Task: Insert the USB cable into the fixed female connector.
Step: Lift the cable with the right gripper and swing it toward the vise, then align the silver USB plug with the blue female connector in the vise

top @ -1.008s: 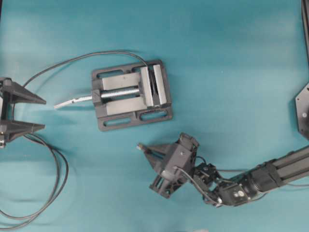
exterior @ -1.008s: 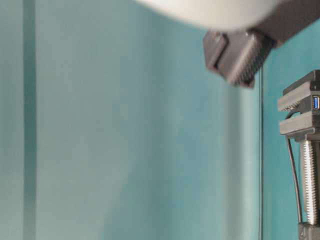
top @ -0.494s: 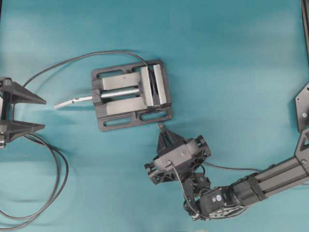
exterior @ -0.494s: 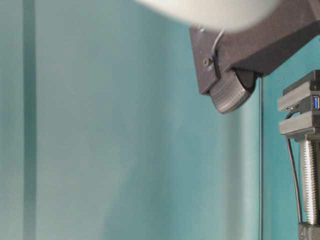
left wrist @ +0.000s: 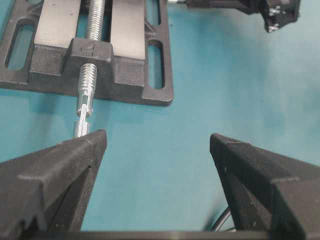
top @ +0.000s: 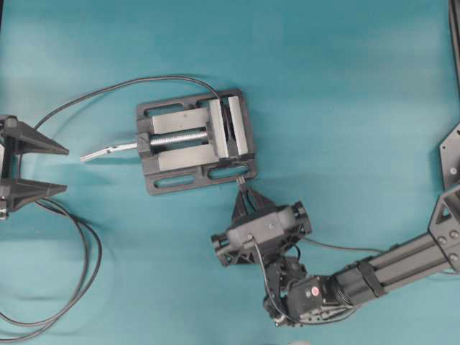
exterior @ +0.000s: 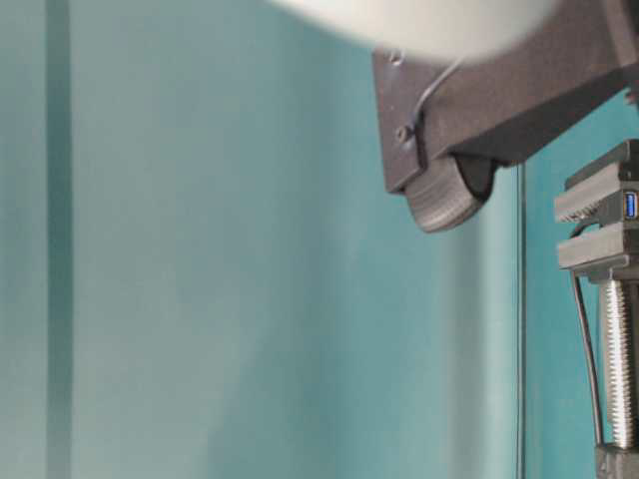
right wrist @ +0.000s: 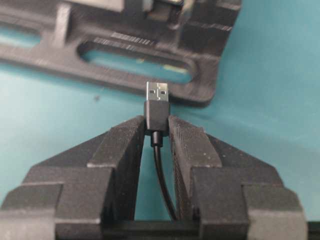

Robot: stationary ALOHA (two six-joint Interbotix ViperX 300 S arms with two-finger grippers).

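My right gripper (top: 241, 195) is shut on the USB cable's black plug (right wrist: 157, 106), whose silver tip points at the near rail of the grey vise (top: 194, 140). In the overhead view the plug tip (top: 239, 185) sits just off the vise's front right corner. The thin cable (top: 338, 249) trails back along the arm. The fixed female connector (exterior: 630, 205) shows its blue port, clamped in the vise jaws (top: 224, 123). My left gripper (top: 65, 169) is open and empty at the left edge, facing the vise's screw handle (left wrist: 82, 115).
The longer black cable (top: 86, 251) arcs from the vise top and lies in loose loops at the lower left, under my left gripper. The silver screw handle (top: 108, 151) sticks out left of the vise. The right arm (top: 388, 266) crosses the lower right.
My right gripper has turned from pointing left to pointing up and moved toward the vise with the plug. The left gripper and the vise have not moved.
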